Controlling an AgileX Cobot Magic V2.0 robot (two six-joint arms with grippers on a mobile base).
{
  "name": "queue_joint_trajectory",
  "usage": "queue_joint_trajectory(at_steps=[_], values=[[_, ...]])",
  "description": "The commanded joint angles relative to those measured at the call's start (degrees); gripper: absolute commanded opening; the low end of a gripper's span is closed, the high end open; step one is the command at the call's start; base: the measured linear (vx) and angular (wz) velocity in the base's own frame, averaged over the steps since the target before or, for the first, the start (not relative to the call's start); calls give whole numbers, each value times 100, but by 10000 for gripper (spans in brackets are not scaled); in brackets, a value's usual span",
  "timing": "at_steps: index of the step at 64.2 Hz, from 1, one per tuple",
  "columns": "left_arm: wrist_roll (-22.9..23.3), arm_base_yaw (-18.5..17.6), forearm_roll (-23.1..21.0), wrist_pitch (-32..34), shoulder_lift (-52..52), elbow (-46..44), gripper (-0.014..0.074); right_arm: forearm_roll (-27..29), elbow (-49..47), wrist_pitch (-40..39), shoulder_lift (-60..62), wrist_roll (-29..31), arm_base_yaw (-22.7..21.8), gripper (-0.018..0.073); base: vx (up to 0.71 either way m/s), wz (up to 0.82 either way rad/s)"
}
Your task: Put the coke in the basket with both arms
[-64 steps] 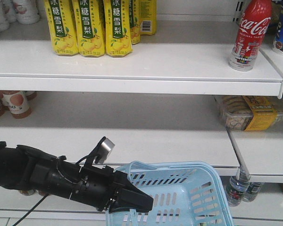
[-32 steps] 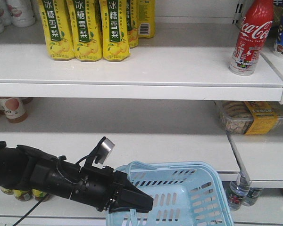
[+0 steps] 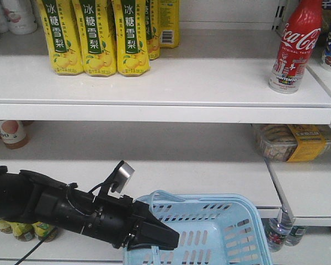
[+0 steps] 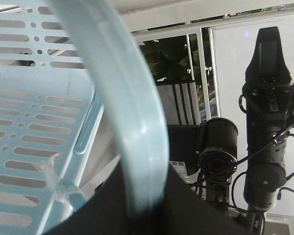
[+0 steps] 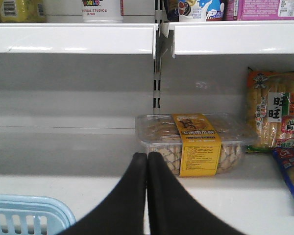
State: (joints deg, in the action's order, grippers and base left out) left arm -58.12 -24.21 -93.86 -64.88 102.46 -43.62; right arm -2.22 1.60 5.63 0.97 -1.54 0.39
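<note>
The left hand (image 3: 161, 236) clasped the basket (image 3: 248, 197); the right hand (image 5: 147, 156) was clenched, empty. It should open before reaching the coke (image 3: 294, 47) above.

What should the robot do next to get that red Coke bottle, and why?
Probably raise the right hand toward the upper shelf and open it. It is shut and points at the biscuit box on the shelf below, while the coke stands untouched above. The left hand holds the basket by its handle.

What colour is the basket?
Light blue. The basket shows best in the front-facing view.
</note>
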Motion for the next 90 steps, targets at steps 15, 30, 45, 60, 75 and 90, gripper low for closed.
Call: queue_joint_trajectory(at_steps=[15,30,45,60,75,90], values=[[-38,-24,-386,-587,-284,-90,-6,-20,43,-444,34,29,-30,-10,3,0],[-38,-24,-386,-587,-284,-90,-6,-20,43,-444,34,29,-30,-10,2,0],[-38,-24,-386,-587,-284,-90,-6,-20,43,-444,34,29,-30,-10,2,0],[-38,-24,-386,-587,-284,-90,-6,-20,43,-444,34,29,-30,-10,2,0],[-38,-24,-386,-587,-284,-90,-6,-20,43,-444,34,29,-30,-10,2,0],[-38,-24,-386,-587,-284,-90,-6,-20,43,-444,34,29,-30,-10,1,0]])
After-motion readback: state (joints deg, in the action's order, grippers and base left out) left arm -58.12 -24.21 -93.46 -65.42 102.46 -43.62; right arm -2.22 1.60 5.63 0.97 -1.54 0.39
